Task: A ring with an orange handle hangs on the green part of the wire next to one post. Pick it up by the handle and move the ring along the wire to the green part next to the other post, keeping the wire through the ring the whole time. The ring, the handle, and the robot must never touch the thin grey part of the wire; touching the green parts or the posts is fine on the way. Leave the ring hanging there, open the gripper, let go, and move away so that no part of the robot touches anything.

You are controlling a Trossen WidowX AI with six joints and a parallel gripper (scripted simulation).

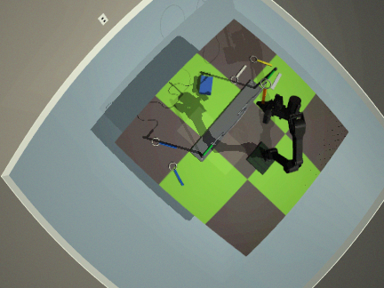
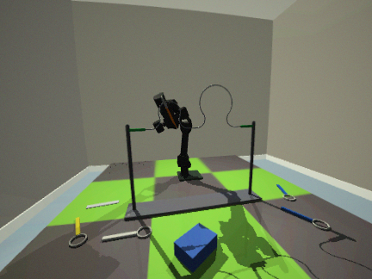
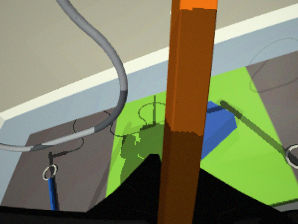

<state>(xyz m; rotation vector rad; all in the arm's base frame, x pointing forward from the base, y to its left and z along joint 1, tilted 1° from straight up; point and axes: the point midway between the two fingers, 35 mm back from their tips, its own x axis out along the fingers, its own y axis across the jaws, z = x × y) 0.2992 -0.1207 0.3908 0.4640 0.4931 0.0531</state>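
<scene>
My gripper [image 1: 263,104] [image 2: 172,115] [image 3: 163,163] is shut on the orange handle [image 1: 264,95] [image 2: 170,112] [image 3: 187,75], held tilted in the air. The ring [image 1: 265,84] shows in the top view at the handle's far end; it is out of the wrist view and nearly edge-on in the exterior view. Its exact gap to the wire cannot be told. The grey wire [image 2: 232,103] [image 3: 124,82] bends beside the handle and has a large loop farther right. Green parts lie at the left post [image 2: 130,168] and the right post [image 2: 252,159]. The gripper is nearer the left one.
The posts stand on a grey base [image 1: 227,122] [image 2: 194,205]. A blue box [image 1: 205,85] [image 2: 195,245] [image 3: 217,131] is on the floor. Yellow, white and blue handled rings lie around, with a white bar [image 1: 276,81] [image 2: 103,204].
</scene>
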